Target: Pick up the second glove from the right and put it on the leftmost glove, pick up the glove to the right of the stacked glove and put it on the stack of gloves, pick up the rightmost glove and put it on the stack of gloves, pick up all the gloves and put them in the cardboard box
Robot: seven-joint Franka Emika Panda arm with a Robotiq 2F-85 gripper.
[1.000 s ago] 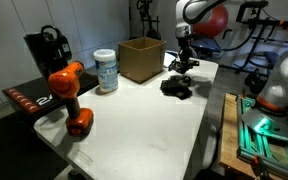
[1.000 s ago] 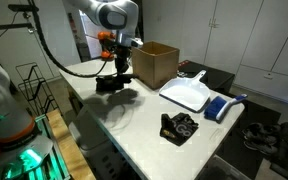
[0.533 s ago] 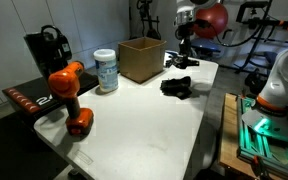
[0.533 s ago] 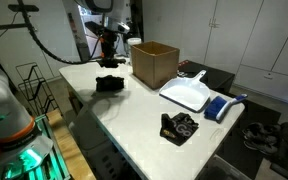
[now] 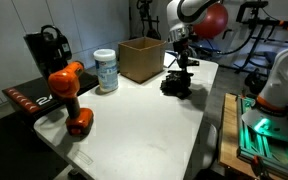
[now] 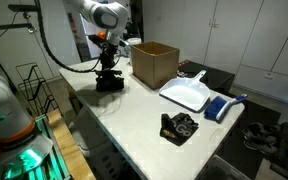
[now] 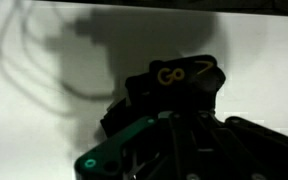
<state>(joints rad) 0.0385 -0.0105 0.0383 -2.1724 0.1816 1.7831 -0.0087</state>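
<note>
The stack of gloves [image 5: 177, 87] is a lumpy black heap resting on the white table under my gripper, just beside the cardboard box [image 5: 141, 58]. It also shows in the other exterior view [image 6: 110, 82], left of the box [image 6: 155, 63]. My gripper [image 5: 180, 68] hangs straight over the heap, close above it, and its jaws are nearly shut. In the wrist view the gloves [image 7: 174, 78], one with a yellow logo, fill the middle just beyond my dark fingers [image 7: 174, 120].
A white canister [image 5: 105, 70] and an orange drill [image 5: 68, 92] stand on the table, with a black machine beside it. A white dustpan [image 6: 189, 93], a blue brush [image 6: 220, 106] and a dark crumpled object [image 6: 178, 126] lie past the box.
The gripper has moved sideways above the table, while the heap of gloves has stayed on the table.
</note>
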